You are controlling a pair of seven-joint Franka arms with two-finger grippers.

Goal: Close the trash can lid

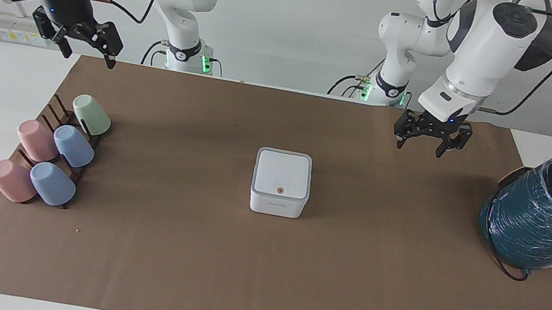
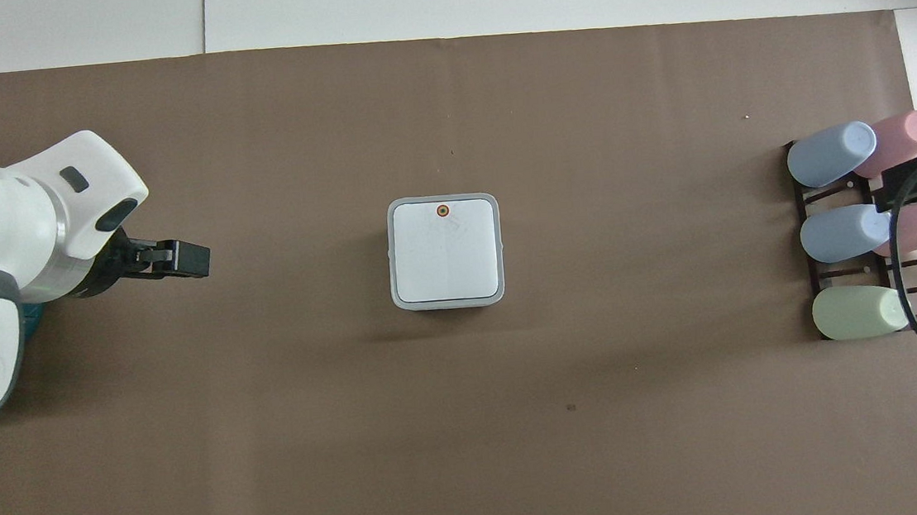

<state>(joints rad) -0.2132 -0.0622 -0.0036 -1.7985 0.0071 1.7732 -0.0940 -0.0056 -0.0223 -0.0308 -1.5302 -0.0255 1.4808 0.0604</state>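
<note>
Two grippers hung in the air, neither holding anything. At frame centre in both views, the bin (image 1: pixel 279 196) sat on the brown mat (image 1: pixel 252 287) with its lid (image 1: pixel 283 174) flat down. The left gripper (image 1: pixel 430 144) hovered at upper right of the facing view, jaws apart. The right gripper (image 1: pixel 85 52) waited at upper left above the cups (image 1: pixel 51 155), jaws also apart.

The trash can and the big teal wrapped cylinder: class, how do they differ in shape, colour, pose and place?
The trash can is a small white cube with rounded corners; the teal wrapped cylinder is much bigger and round. The trash can stands upright at the middle of the brown mat; the cylinder stands at the left arm's end of the table, half off the mat. The trash can's top is white, the cylinder's black. Neither is touched by a tool.
</note>
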